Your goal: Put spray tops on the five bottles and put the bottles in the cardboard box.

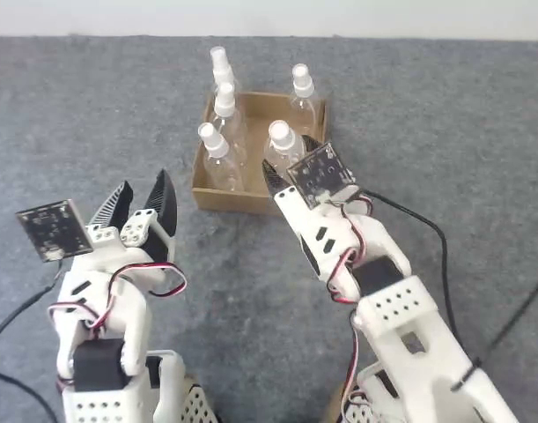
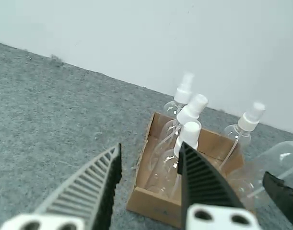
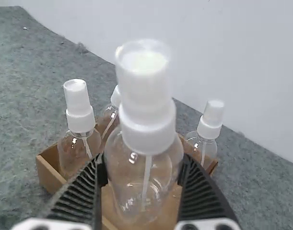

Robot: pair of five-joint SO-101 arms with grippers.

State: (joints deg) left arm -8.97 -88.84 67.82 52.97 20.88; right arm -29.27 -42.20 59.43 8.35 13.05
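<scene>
A cardboard box (image 1: 217, 196) stands on the grey carpet ahead of both arms. My right gripper (image 1: 289, 173) is shut on a clear bottle with a white spray top (image 1: 282, 141), held upright over the box's front right part (image 3: 144, 158). Two capped bottles (image 1: 214, 150) (image 1: 225, 107) stand along the box's left side, and another (image 1: 302, 88) is at its back right corner. One more capped bottle (image 1: 220, 63) stands just behind the box. My left gripper (image 1: 141, 204) hovers open and empty to the front left of the box (image 2: 148, 167).
Grey carpet (image 1: 445, 115) spreads on both sides of the box, with a pale wall (image 2: 136, 33) behind it. Black cables (image 1: 431, 231) trail from the right arm across the carpet on the right.
</scene>
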